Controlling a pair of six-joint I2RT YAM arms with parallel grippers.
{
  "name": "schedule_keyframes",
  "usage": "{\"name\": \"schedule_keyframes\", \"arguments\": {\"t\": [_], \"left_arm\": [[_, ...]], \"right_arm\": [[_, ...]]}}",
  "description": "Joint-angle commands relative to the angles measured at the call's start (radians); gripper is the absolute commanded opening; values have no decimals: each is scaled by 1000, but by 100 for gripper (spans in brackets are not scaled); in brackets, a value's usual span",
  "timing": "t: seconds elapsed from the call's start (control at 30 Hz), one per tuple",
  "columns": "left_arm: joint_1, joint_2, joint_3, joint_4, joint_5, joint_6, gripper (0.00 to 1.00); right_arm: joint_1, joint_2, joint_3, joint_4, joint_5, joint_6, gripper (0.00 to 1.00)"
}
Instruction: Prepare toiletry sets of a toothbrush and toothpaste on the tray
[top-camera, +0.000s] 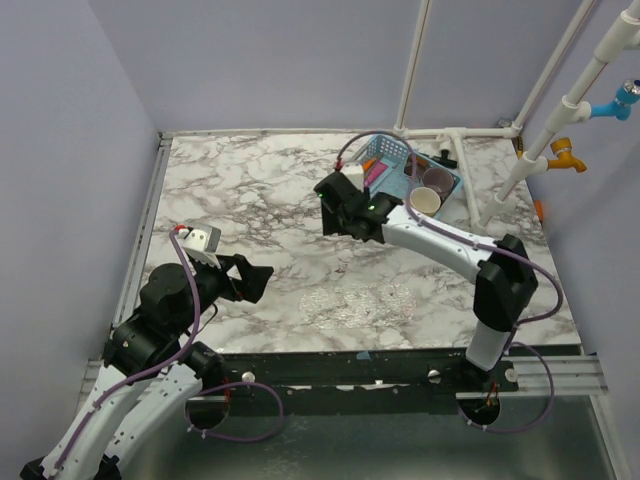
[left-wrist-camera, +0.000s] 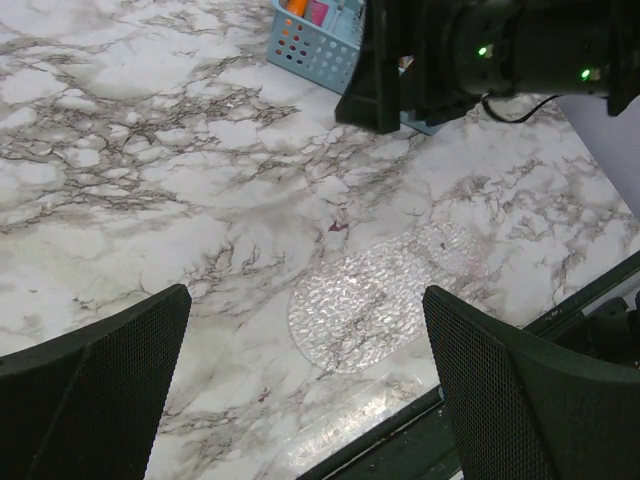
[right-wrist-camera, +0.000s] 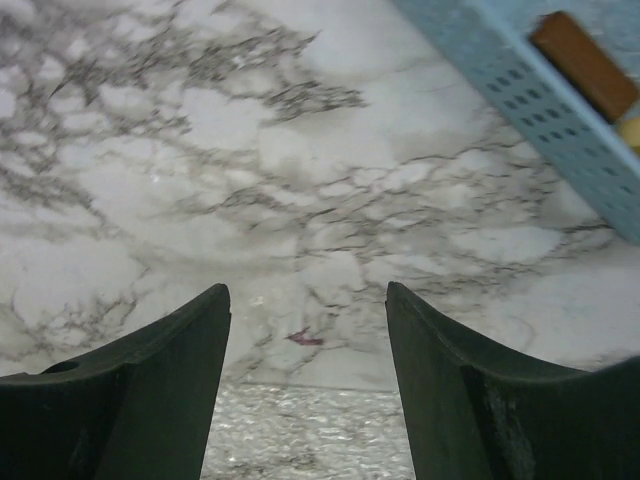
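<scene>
A clear textured tray (top-camera: 358, 302) lies flat on the marble near the front edge; it also shows in the left wrist view (left-wrist-camera: 372, 298) and the right wrist view (right-wrist-camera: 300, 445). A blue perforated basket (top-camera: 388, 156) at the back right holds pink and orange items (top-camera: 374, 172); I cannot tell which is toothbrush or toothpaste. My right gripper (top-camera: 332, 203) is open and empty, hovering just left of the basket (right-wrist-camera: 545, 95). My left gripper (top-camera: 255, 278) is open and empty, left of the tray, above bare marble (left-wrist-camera: 305, 400).
Two cups (top-camera: 432, 190) stand inside the basket. A brown block (right-wrist-camera: 583, 65) lies in the basket. A white pipe frame (top-camera: 500, 190) stands at the back right. The right arm (left-wrist-camera: 480, 55) spans the table's right half.
</scene>
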Motion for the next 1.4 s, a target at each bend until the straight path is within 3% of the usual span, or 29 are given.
{"name": "schedule_keyframes", "arguments": {"t": [0.0,0.33,0.63,0.97,1.37], "left_arm": [[-2,-9,-9,-2,-14,2,99],[-2,-5,-10,1,-6,2,99],[-3,7,-10,4,9,2,99],[-3,7,-10,5,15,4,99],[-3,4,-10,4,12,4,99]], "right_arm": [[-85,-131,-71,-49,103,56,68],[-287,-295,-153,-124,196,125,67],[-462,-344,-197,-135,203,175,66],[-607,-328,-251,-61,129,189,60],[-683,-210,-213,18,33,123,49]]}}
